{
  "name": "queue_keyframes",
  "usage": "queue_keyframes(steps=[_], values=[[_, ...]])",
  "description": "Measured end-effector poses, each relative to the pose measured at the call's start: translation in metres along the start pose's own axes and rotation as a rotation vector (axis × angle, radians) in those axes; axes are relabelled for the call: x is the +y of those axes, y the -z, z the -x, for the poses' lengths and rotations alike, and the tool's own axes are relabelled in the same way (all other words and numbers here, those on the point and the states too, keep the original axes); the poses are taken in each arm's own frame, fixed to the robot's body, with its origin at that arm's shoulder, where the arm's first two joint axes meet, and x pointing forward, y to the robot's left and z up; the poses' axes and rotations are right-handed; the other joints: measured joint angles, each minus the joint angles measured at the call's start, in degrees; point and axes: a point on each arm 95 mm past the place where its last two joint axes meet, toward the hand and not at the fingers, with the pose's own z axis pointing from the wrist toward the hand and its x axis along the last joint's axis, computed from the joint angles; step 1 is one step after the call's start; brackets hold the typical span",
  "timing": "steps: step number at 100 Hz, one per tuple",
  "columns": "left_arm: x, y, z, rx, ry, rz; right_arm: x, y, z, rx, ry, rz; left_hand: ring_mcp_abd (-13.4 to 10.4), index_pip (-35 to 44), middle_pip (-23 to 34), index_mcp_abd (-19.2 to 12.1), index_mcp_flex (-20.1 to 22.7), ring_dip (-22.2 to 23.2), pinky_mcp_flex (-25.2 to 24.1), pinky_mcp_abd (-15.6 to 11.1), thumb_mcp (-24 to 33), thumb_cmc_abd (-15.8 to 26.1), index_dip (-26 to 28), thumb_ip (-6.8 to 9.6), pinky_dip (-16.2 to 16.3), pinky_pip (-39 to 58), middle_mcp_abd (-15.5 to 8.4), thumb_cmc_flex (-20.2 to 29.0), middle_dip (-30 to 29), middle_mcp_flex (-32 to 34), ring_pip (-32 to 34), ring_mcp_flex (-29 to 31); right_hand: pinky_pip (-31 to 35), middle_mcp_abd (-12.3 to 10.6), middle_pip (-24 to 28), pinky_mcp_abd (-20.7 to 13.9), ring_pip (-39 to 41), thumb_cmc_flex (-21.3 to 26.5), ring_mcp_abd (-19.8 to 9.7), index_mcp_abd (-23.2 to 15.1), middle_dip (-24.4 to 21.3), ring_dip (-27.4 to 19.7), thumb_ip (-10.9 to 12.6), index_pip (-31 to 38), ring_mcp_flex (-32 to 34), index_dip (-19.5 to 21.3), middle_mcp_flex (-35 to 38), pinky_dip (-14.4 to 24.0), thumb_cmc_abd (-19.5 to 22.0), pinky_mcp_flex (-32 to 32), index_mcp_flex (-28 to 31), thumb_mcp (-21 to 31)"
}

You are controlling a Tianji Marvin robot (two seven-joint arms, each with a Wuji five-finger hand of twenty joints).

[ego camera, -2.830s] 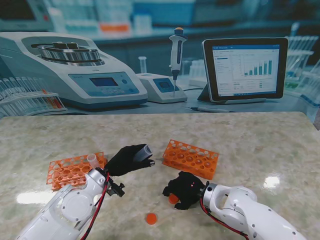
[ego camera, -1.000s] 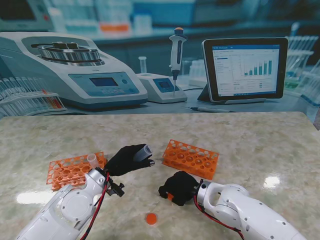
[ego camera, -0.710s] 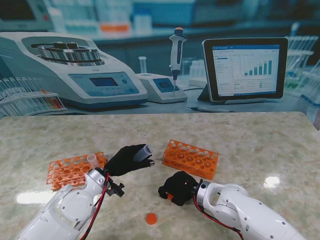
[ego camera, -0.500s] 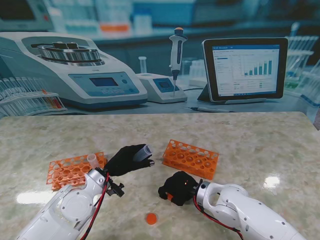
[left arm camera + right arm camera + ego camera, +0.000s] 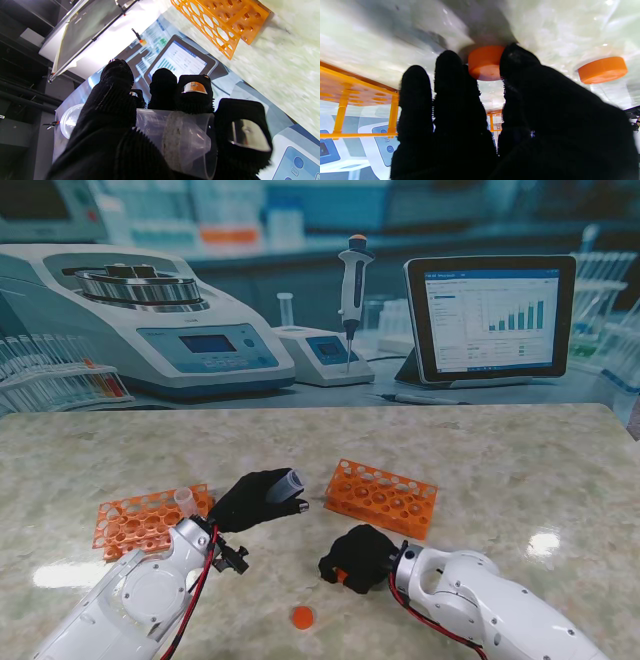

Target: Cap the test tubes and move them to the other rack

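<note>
My left hand (image 5: 255, 500) is shut on a clear, uncapped test tube (image 5: 288, 481), held tilted above the table between the two racks. The left wrist view shows the tube (image 5: 180, 140) lying across the black fingers (image 5: 162, 90). My right hand (image 5: 360, 557) is low on the table, thumb and finger pinched on an orange cap (image 5: 342, 576). In the right wrist view that cap (image 5: 486, 62) sits between the fingertips (image 5: 450, 67), touching the table top. A second orange cap (image 5: 302, 617) lies loose nearer to me.
An orange rack (image 5: 140, 522) on the left holds one upright clear tube (image 5: 185, 500). The other orange rack (image 5: 382, 497) stands just beyond my right hand and shows no tubes. A centrifuge, a pipette stand and a tablet line the back.
Since 2.8 s ago my right hand has closed down over the cap and shifted slightly left. In the last half second it barely moves. The left hand and its tube stay still.
</note>
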Motion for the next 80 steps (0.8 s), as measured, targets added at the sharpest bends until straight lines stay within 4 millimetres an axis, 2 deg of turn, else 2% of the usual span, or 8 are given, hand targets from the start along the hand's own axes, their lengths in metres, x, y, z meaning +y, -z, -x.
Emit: queue_keyframes(steps=[27, 31, 37, 80], values=[[-0.0002, 0.0, 0.0, 0.0, 0.0, -0.001, -0.0004, 0.0032, -0.0011, -0.004, -0.009, 0.004, 0.0, 0.0, -0.01, 0.0, 0.0, 0.0, 0.0, 0.01, 0.0, 0.0, 0.0, 0.0, -0.01, 0.0, -0.02, 0.0, 0.0, 0.0, 0.0, 0.0, 0.0, 0.07, -0.01, 0.0, 0.17, 0.14, 0.0, -0.31, -0.04, -0.01, -0.85, -0.85, 0.0, -0.02, 0.21, 0.01, 0.0, 0.24, 0.9, 0.0], [-0.0003, 0.0001, 0.0001, 0.0, 0.0, -0.001, -0.0003, 0.0033, -0.0013, -0.004, -0.009, 0.005, 0.0, 0.0, -0.01, 0.0, 0.0, 0.0, 0.0, 0.01, 0.0, 0.0, 0.0, 0.0, -0.01, 0.0, -0.02, 0.0, 0.0, 0.0, 0.0, 0.0, 0.01, 0.1, -0.01, 0.0, 3.05, 0.14, -0.14, -0.32, -0.04, -0.11, -0.86, -0.85, 0.65, 0.0, 0.28, 0.01, -0.06, 0.27, 0.95, 0.0], [-0.0006, 0.0002, 0.0002, -0.001, 0.0, -0.002, 0.0001, 0.0033, -0.0016, -0.004, -0.01, 0.006, 0.0, 0.0, -0.01, 0.0, 0.0, 0.0, 0.0, 0.01, 0.0, 0.0, 0.0, 0.0, -0.01, 0.0, -0.02, 0.0, 0.0, 0.0, 0.0, 0.0, 0.03, 0.14, -0.01, 0.0, 3.33, 0.28, -0.23, -0.49, -0.05, -0.58, -0.88, -1.15, 0.63, 0.11, 0.43, 0.02, -0.7, 0.32, 1.55, 0.23], [-0.0009, 0.0007, 0.0003, -0.001, 0.0, -0.005, 0.004, 0.0029, -0.0006, -0.007, -0.012, 0.021, 0.0, 0.0, -0.01, 0.0, 0.0, 0.0, 0.01, 0.03, 0.0, 0.0, 0.0, 0.0, -0.02, 0.0, -0.06, 0.0, -0.01, 0.0, -0.01, 0.0, 0.06, 0.31, -0.02, 0.0, 3.05, 0.54, -0.31, -0.72, -0.16, -0.76, -1.71, -1.63, 1.23, 1.51, 0.59, 0.03, -0.94, 0.68, 2.2, 0.54]])
